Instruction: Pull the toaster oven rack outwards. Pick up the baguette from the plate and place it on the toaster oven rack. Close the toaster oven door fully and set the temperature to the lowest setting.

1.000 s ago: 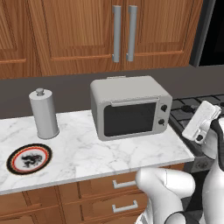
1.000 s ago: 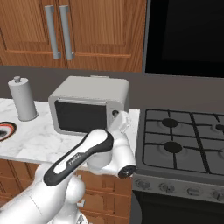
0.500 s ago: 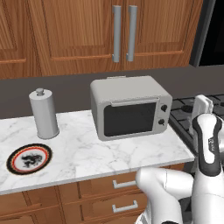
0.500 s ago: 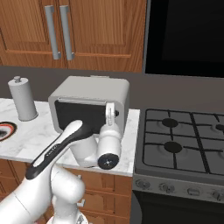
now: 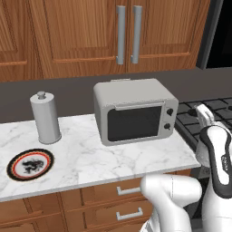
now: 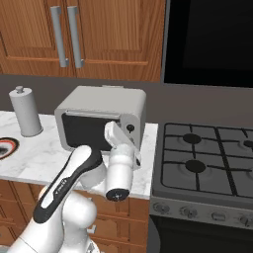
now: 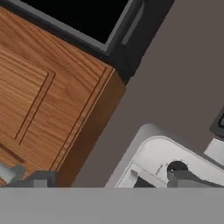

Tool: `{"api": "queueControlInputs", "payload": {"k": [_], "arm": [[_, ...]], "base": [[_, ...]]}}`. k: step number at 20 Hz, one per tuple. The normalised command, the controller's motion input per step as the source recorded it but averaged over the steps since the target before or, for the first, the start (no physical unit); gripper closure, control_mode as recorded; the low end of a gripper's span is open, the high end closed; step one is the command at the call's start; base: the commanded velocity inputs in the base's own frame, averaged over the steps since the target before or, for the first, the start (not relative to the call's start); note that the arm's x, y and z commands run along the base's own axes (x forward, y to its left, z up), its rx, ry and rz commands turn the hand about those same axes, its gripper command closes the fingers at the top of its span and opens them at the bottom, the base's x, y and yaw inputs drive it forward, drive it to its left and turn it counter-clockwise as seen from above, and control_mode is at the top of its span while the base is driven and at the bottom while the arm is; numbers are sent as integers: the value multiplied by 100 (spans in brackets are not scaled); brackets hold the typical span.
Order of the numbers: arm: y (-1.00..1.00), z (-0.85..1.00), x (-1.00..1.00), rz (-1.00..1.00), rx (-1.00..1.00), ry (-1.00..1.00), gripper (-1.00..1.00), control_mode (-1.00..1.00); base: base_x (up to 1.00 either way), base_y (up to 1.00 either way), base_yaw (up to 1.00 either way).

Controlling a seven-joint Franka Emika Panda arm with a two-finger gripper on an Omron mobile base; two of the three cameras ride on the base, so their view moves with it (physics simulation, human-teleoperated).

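Swinging up since a second ago, the gripper [image 6: 112,129] now hangs wide open and empty before the shut toaster oven [image 6: 101,120], likely nearing its control knobs.

In the left base view the counter [image 5: 86,154] runs across the middle of the frame. The toaster oven [image 5: 135,111] stands on it right of centre, its toaster oven door [image 5: 134,123] shut, with two knobs [image 5: 168,119] at the right edge of its front. The canister [image 5: 45,117] stands on the counter left of the oven, well apart from it. The plate [image 5: 30,164] lies at the lower left, in front of the canister. Wall cupboards [image 5: 118,31] hang above along the top. The stove [image 5: 204,113] adjoins the counter at the right edge. Drawers [image 5: 118,199] sit below the counter. The end effector [image 6: 121,141] is at the centre of the right base view, in front of the oven's right part.
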Motion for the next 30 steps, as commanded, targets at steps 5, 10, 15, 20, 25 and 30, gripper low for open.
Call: {"api": "queueControlInputs", "payload": {"k": [5,10,15,20,25,30], "arm": [[0,0,-4,-1,-62,-27,-100,-100],[0,0,-6,-11,-69,-22,-100,-100],[10,0,-8,-19,-33,-3,-100,-100],[41,0,0,-19,-17,1,-100,-100],[38,0,12,-13,-10,5,-100,-100],[4,0,11,0,0,9,-100,-100]], "base": [[0,0,0],[0,0,0],[0,0,0],[0,0,0],[0,0,0],[0,0,0]]}}
